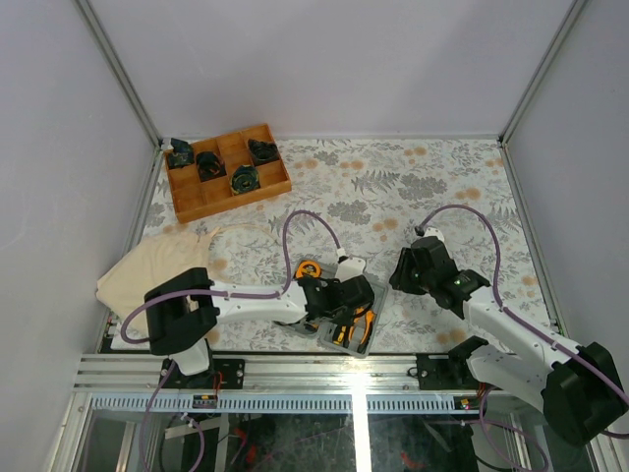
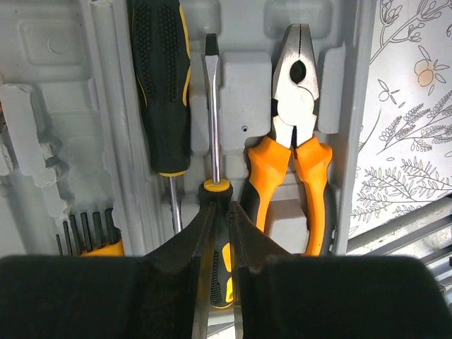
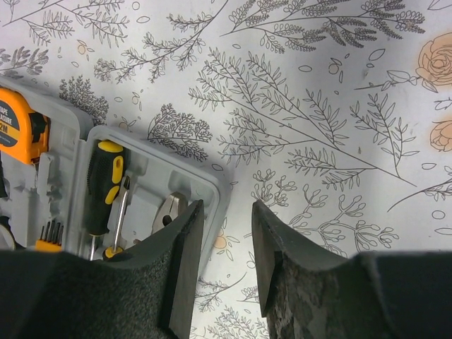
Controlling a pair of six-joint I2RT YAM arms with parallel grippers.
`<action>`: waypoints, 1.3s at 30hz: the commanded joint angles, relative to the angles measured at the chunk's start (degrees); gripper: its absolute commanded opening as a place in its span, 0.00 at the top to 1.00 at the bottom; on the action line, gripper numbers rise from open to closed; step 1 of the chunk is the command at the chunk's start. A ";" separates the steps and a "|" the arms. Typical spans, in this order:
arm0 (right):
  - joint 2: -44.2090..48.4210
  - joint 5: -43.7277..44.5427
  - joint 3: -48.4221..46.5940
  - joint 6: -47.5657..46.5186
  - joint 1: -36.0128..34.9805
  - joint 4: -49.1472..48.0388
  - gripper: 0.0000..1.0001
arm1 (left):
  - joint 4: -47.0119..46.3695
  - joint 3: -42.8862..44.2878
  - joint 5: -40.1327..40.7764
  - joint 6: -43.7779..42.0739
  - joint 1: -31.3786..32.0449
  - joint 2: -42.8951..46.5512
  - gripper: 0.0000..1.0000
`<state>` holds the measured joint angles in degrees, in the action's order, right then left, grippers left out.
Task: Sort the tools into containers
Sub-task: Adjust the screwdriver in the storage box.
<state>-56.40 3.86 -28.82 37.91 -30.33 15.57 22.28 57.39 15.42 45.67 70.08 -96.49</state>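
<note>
a table [image 1: 393, 187] under a leaf-and-flower print, with white walls around it. at its near edge lies the grey case [image 2: 244, 92], open. in it a flat-blade screwdriver [image 2: 212, 106] lies in its slot, blade pointing away from the arm. the left hand [image 2: 220, 208] is nearly shut above its yellow-and-black handle. on one side lies a second screwdriver [image 2: 161, 85] with a black-and-yellow grip, on the other the orange-handled pliers [image 2: 293, 141], both seated in the case. a row of small black bits [image 2: 88, 233] sits further over, and the orange tape measure [image 3: 18, 127] is in the neighbouring part of the case. the right hand [image 3: 226, 261] hangs over bare table just beside the case's corner, fingers partly apart, holding nothing. at the far left stands a wooden tray [image 1: 201, 202] with black parts. a beige cloth [image 1: 157, 265] lies near the left arm.
</note>
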 commanded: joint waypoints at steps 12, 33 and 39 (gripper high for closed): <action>-2.03 -3.20 -4.06 -1.27 -0.18 0.02 0.60 | 5.38 -1.07 1.01 -0.14 0.23 -7.89 0.92; -14.30 -9.75 -6.16 7.90 -7.58 -12.86 0.78 | 0.42 -5.00 -3.54 -0.98 0.15 -8.32 0.97; -17.77 -8.33 -7.00 8.44 -8.32 -13.24 0.80 | -0.35 -5.24 -4.54 -1.35 0.12 -8.85 0.98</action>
<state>-72.75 -5.67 -33.01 45.17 -37.76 4.60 17.98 56.99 15.38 45.12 70.35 -98.39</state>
